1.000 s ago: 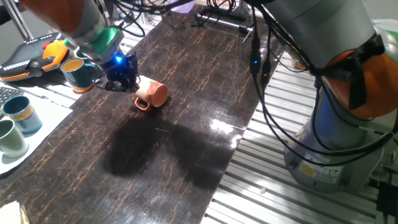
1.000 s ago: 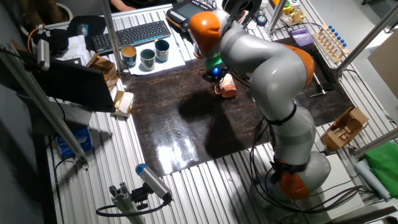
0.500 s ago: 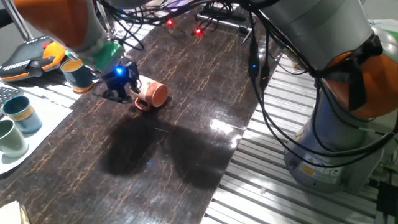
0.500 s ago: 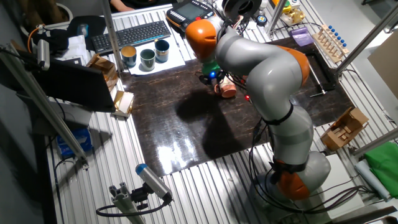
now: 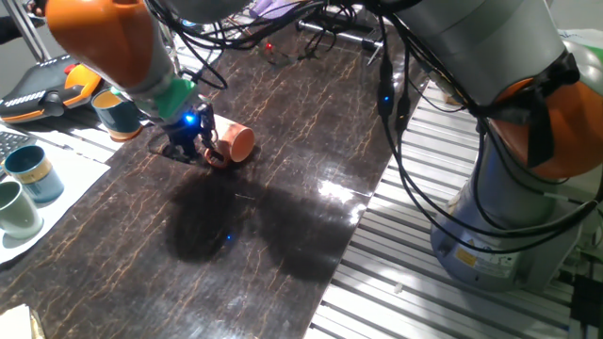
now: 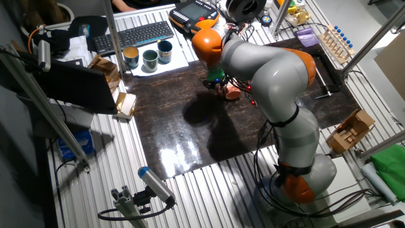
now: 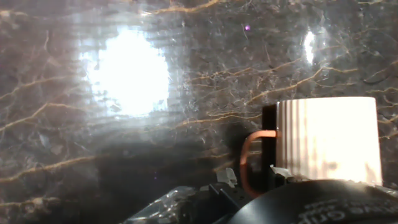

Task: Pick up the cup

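Observation:
The cup (image 5: 236, 142) lies on its side on the dark marble tabletop (image 5: 283, 207), salmon-orange base toward the right, loop handle toward the front. It also shows in the other fixed view (image 6: 232, 93). In the hand view its cream ribbed body (image 7: 326, 140) is at the right, with the orange handle (image 7: 247, 167) to its left. My gripper (image 5: 191, 141) is low over the table just left of the cup, close to its mouth end and covering part of the cream body. It also shows in the other fixed view (image 6: 216, 81). Its fingers look spread and hold nothing.
A dark teal mug (image 5: 117, 110) stands to the left of the gripper, and two more mugs (image 5: 28, 169) stand on white paper at the left edge. A keyboard (image 6: 133, 35) and a teach pendant (image 5: 42, 85) lie beyond. The arm's base (image 5: 518, 207) stands to the right.
My gripper has moved down, closing in on the cup's left side. The cup has not moved.

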Available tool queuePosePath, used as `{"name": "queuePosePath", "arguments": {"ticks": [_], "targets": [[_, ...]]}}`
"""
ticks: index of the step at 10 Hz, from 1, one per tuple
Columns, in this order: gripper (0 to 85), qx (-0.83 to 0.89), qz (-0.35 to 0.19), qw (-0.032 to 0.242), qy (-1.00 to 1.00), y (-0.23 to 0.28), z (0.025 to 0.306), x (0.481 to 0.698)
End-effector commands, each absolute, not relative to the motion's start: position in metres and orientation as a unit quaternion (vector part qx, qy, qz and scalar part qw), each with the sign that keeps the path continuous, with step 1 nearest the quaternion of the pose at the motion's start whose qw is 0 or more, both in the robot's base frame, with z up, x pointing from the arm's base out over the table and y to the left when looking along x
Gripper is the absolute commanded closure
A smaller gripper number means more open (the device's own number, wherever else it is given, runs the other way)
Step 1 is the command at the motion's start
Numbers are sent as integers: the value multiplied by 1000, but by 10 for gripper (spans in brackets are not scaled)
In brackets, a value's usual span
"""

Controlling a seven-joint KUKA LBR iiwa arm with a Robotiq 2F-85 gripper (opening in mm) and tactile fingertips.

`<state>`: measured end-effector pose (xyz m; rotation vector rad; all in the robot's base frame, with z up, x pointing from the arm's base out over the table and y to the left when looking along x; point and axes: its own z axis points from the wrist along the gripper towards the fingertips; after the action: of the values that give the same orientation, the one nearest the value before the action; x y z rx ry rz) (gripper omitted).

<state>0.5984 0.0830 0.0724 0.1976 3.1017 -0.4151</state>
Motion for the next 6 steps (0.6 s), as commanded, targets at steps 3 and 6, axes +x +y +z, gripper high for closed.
{"name": "queuePosePath", "arguments": {"ticks": [3, 6], "targets": [[500, 58, -140, 15, 988, 81, 63, 599], [497, 54, -141, 21, 988, 80, 54, 602]]}}
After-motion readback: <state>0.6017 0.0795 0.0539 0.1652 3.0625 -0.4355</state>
